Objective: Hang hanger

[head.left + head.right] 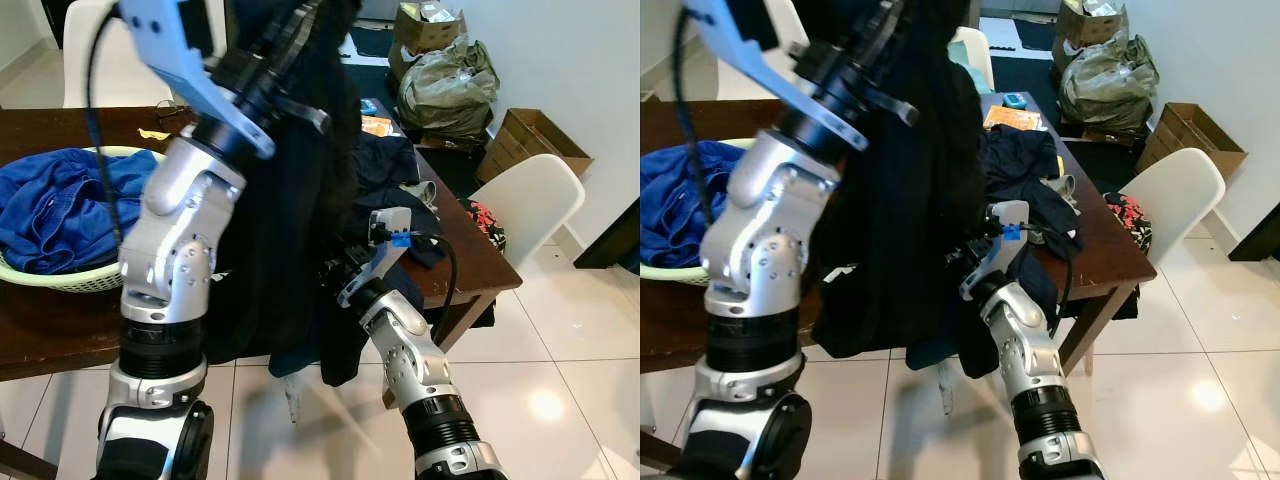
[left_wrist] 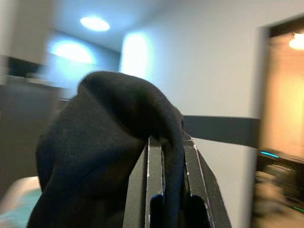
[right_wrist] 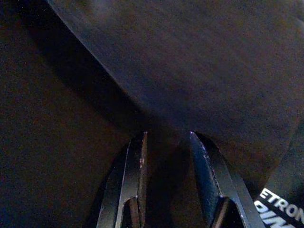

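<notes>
Only left tool pinching black garment [image 1: 290,200].

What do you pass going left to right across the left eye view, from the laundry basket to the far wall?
Basket of blue clothes → left arm → hanging black garment → right arm → white chair → cardboard box.

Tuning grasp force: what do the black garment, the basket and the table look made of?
Garment: soft matte black fabric, likely knit; it drapes and folds over the left gripper.
Basket: pale green, smooth rim, probably plastic.
Table: dark brown, slight sheen; looks like wood or veneer.
</notes>
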Robot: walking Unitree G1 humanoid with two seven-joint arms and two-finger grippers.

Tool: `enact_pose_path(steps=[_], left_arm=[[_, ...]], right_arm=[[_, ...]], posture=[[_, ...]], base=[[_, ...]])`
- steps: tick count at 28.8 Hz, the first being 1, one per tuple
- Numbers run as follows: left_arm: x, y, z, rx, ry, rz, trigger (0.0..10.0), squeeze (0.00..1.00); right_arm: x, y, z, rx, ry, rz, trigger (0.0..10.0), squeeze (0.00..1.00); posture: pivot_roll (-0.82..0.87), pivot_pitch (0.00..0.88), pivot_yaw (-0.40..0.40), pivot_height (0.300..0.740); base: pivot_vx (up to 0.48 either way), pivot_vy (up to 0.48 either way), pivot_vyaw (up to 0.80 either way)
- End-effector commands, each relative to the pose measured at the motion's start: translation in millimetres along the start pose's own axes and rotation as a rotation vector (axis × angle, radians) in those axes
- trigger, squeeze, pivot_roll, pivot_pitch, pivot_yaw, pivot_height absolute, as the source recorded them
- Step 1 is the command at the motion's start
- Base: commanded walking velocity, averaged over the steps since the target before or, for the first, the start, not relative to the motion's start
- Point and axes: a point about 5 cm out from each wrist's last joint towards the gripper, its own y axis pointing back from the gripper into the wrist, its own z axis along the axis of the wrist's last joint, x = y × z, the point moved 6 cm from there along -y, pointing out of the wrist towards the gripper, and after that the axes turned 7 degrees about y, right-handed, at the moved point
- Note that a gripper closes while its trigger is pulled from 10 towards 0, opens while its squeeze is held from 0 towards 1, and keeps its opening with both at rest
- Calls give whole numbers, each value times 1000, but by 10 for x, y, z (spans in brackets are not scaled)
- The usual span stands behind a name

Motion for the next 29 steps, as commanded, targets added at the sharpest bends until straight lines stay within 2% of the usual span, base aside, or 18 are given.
enact_pose_path(steps=[1,2,4,7,9,14,15,16,19,20,21,23,25,26,29], left_arm=[[277,5,192,-64,-115,160,0,0],[277,5,192,-64,-115,160,0,0],[507,65,207,-42,-214,277,0,0],[501,111,96,5,-210,237,0,0],[440,143,-21,46,-169,188,0,0],[403,158,-84,69,-153,163,0,0],[318,199,-171,101,-152,99,1098,0],[212,344,-406,217,-199,-1,10000,0],[191,385,-465,247,-211,-22,10000,0],[240,454,-522,274,-229,3,10000,0],[240,454,-522,274,-229,3,10000,0],[368,569,-582,294,-269,71,10000,0],[368,569,-582,294,-269,71,10000,0],[506,724,-709,341,-289,134,10000,0],[528,769,-747,356,-291,145,10000,0]], right_arm=[[-16,44,-65,12,1,-13,10000,0],[-16,44,-65,12,1,-13,10000,0],[-15,52,-80,14,-1,-15,10000,0],[3,33,-83,15,-7,-12,10000,0],[0,15,-65,11,-8,-12,10000,0],[-11,13,-52,8,-7,-15,10000,0],[-39,21,-44,5,0,-31,10000,0],[-100,45,-16,-9,12,-68,10000,0],[-115,51,-9,-13,15,-77,10000,0],[-150,59,22,-25,21,-97,10000,0],[-150,59,22,-25,21,-97,10000,0],[-229,72,108,-57,40,-144,10000,0],[-229,72,108,-57,40,-144,10000,0],[-331,73,259,-112,63,-200,10000,0],[-362,72,308,-129,69,-215,10000,0]], posture=[[59,81,-39,740],[59,81,-39,740],[64,80,-45,740],[64,81,-48,740],[58,91,-47,740],[56,92,-47,740],[57,94,-48,740],[51,97,-44,740],[51,97,-44,740],[49,100,-41,740],[49,100,-41,740],[47,100,-40,740],[47,100,-40,740],[39,103,-41,740],[39,103,-41,740]], base=[[0,0,0],[0,0,0],[0,0,0],[0,0,0],[0,0,0],[0,0,0],[0,0,0],[0,0,0],[0,0,0],[0,0,0],[0,0,0],[0,0,0],[0,0,0],[0,0,0],[0,0,0]])
